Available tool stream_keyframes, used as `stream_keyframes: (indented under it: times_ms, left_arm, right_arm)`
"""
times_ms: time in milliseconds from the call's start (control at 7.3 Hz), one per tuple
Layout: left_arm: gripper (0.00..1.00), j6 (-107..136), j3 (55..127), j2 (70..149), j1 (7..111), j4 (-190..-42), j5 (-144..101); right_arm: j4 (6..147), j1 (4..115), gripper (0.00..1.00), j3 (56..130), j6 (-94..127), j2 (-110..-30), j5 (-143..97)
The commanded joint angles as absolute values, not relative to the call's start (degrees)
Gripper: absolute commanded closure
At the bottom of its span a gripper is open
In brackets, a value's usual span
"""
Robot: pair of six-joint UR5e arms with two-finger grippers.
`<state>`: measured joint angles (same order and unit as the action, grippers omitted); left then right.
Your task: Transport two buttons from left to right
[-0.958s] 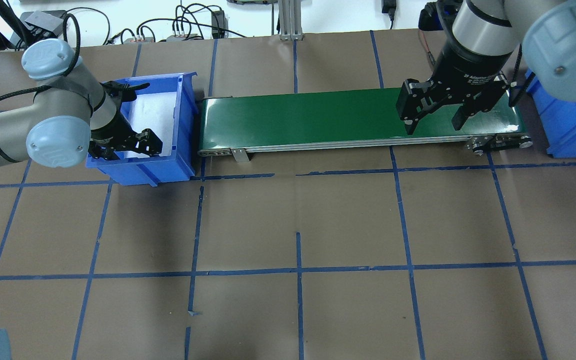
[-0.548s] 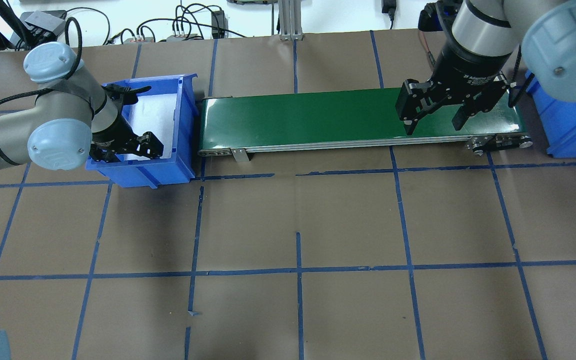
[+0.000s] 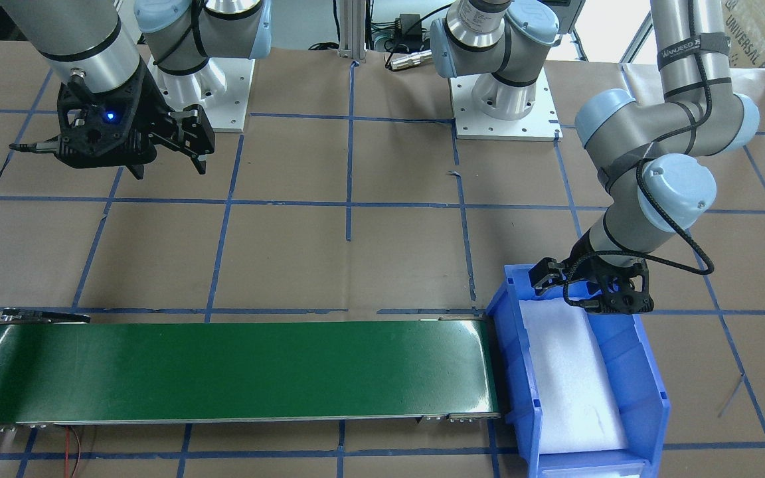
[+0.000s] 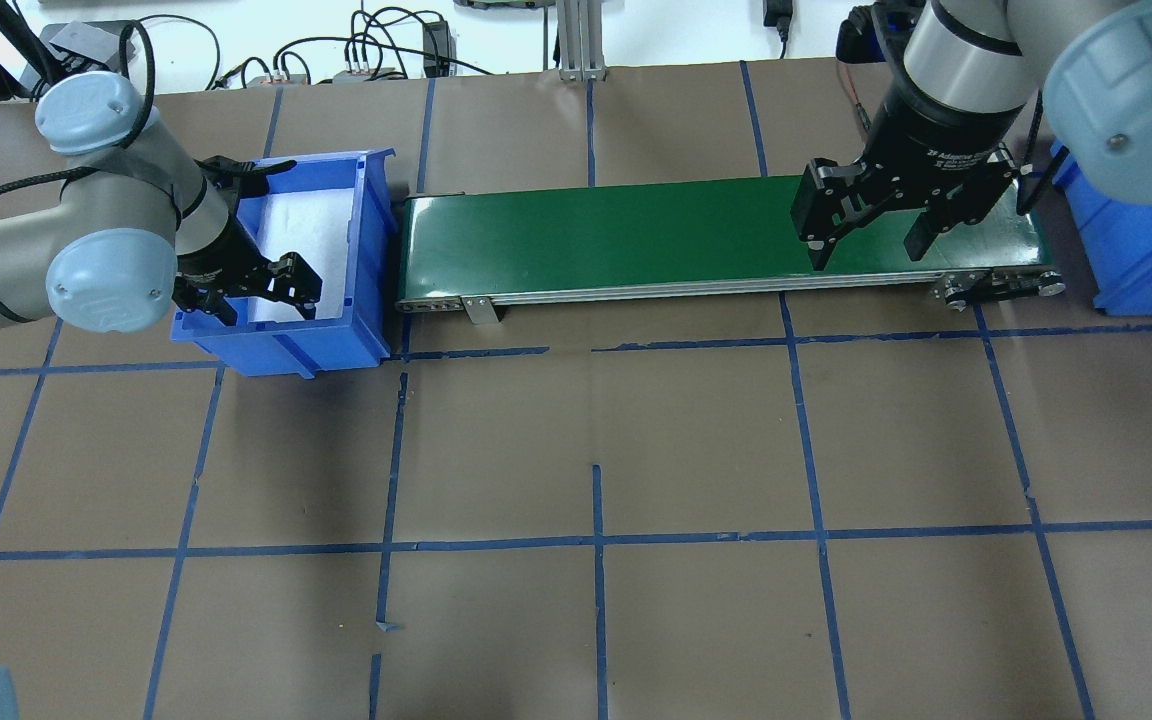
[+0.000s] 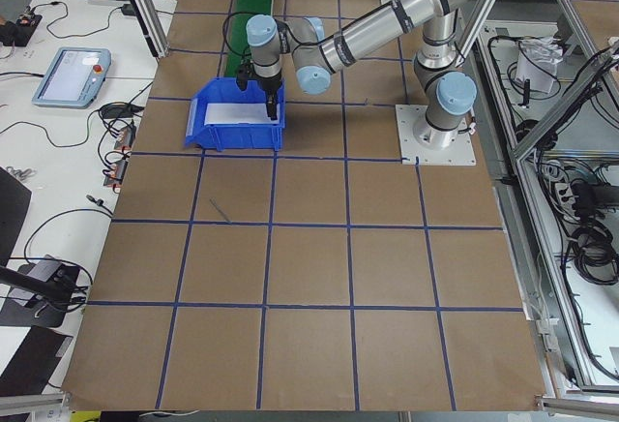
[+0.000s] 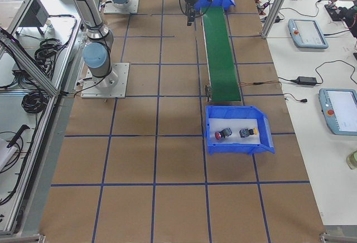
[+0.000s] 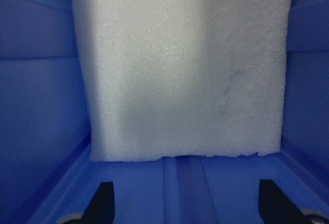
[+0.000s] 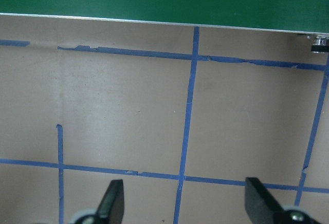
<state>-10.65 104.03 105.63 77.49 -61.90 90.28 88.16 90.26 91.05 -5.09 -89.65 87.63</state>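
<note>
Btns [image 6: 222,135] in R bin [image 6: 240,147], L fingers [image 7: 103,201] open

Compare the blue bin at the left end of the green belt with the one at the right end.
The left bin holds only a white foam pad; the right bin holds a red button and a yellow button. The open left gripper hangs over the left bin; the open right gripper hangs by the belt, not over the right bin. Both bins are blue and open-topped.

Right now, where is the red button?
Exterior right view: the red button lies in the near blue bin at the end of the belt, beside the yellow button, nearer the robot.
</note>
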Motion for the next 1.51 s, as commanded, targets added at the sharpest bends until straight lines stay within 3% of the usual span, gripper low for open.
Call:
stream_keyframes:
  times_ms: [0,411,685,1369]
  left_arm:
    - [0.00,-10.64,96.90,103.90,77.43,-68.94,90.35]
    - [0.00,-10.02,86.94,98.04,80.23,-85.64,90.26]
    - [0.00,-7.23,88.76,92.40,83.21,-89.54,90.35]
    - [0.00,-5.10,89.21,91.31,87.19,-99.32,93.08]
  right_arm:
    - [88.15,90.26,0.15,91.05,-5.10,-89.65,87.63]
    - [88.15,90.26,0.15,91.05,-5.27,-89.65,87.63]
    - [88.15,90.26,0.15,91.05,-5.27,-89.65,87.63]
    - [88.15,90.26,0.15,91.05,-5.27,-89.56,87.63]
